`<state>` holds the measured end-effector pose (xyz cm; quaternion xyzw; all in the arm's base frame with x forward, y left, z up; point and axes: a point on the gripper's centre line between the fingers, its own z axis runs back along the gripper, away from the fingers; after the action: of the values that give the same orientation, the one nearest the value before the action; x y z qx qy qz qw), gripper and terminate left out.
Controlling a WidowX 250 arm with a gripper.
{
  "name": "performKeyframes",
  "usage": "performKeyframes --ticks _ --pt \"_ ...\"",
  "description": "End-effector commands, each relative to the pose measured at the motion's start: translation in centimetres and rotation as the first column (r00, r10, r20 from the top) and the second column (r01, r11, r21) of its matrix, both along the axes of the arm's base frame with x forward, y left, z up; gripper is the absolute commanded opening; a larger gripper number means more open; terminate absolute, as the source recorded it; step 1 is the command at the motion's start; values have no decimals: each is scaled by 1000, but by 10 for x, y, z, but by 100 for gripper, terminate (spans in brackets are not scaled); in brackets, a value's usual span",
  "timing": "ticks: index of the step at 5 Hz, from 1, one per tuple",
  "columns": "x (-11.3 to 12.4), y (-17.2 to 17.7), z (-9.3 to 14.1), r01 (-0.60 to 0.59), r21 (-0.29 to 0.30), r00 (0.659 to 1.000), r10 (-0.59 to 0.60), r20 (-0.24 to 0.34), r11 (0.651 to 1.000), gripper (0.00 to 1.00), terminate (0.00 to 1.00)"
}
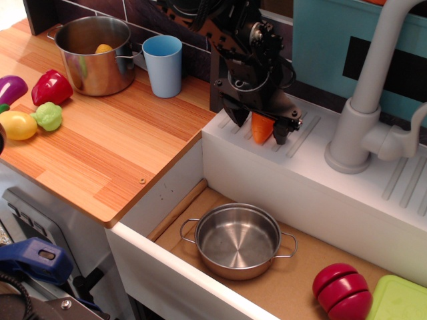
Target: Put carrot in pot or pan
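We see the gripper [261, 128] clenched on the carrot [261, 127] above the grooved white ledge [300, 143]; the pan [239, 241] sits empty below.

We saw the end effector [261, 128] closed on the orange toy carrot [261, 127], tip down, over the ribbed white drainboard [301, 137]. Below, the shallow steel pan [237, 241] sat empty in the sink basin [300, 267]. A blue cup [163, 65] stood beside the deep steel pot [95, 55] on the wooden surface [107, 143].

Single view — high, angled down, fairly near, wooden counter [100, 147] left, sink basin [313, 260] lower right
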<state>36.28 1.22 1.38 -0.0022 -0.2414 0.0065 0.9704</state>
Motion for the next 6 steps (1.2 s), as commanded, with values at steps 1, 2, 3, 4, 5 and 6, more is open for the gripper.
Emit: performKeyframes --ticks 1,2,3,4,5,6 --pt "14 3 3 -9 -9 998 9 59 1000 100 0" --pt "13 0 -1 -27 -21 998 28 59 999 0 0" --pt "3 -6 14 -56 5 998 56 25 998 0 0" --pt "-17 -4 32 -85 31 996 86 -26 996 0 0" --pt "-41 -8 32 -121 22 992 121 -43 992 0 0" --pt "-60 -16 22 -147 -3 987 146 -66 989 0 0"
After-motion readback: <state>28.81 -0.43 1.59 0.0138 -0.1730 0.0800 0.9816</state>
